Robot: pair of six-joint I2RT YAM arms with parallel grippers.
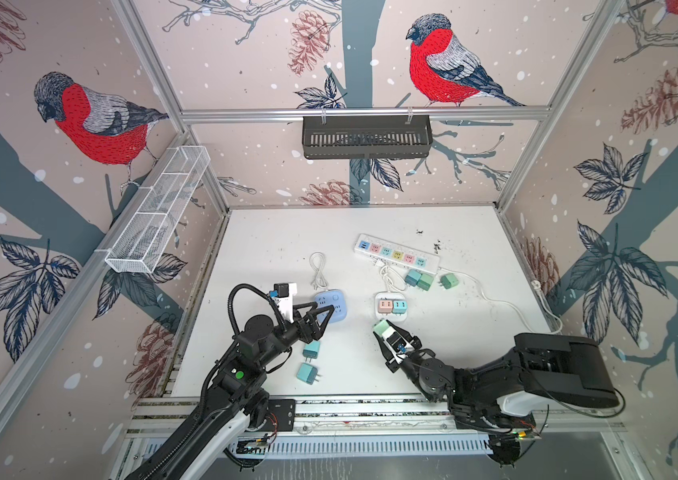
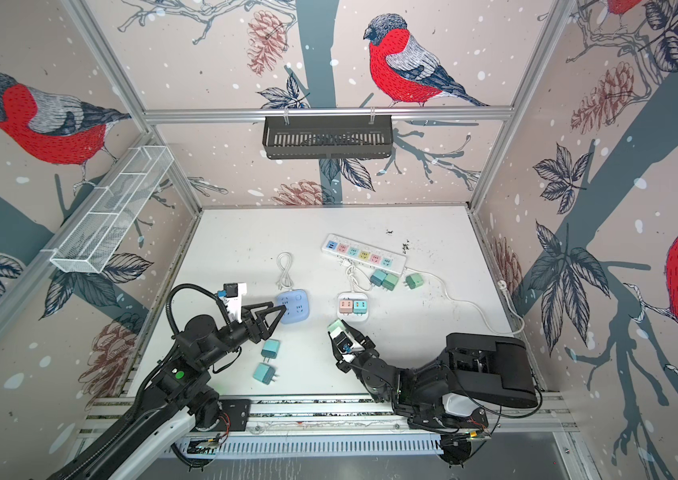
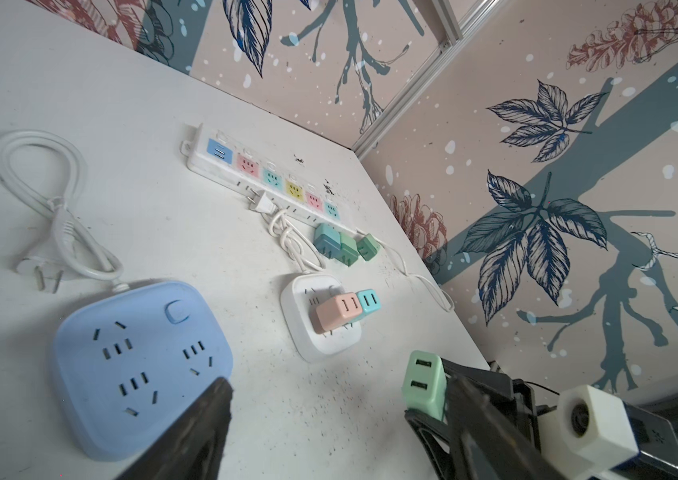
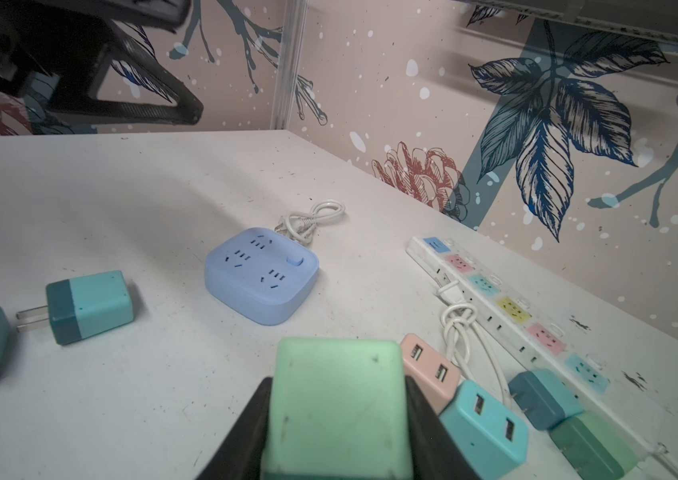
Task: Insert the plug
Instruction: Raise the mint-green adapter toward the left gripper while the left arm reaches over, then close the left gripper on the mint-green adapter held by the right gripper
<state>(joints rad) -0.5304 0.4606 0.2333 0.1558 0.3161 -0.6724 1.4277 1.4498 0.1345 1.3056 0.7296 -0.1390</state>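
We grip the mint plug (image 4: 337,407) in our right gripper (image 1: 383,331), near the white socket (image 3: 320,345) holding a pink plug (image 3: 337,311) and a teal plug (image 3: 370,300); insertion is not yet done; our left gripper (image 1: 324,321) hangs agape, empty, over the blue socket (image 1: 339,301).

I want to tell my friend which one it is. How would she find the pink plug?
Start at the long white power strip with coloured sockets at the back of the white table. In front of it sits a small square white socket block with two plugs standing in it side by side. The pink plug is the only pink one; the turquoise plug stands beside it.
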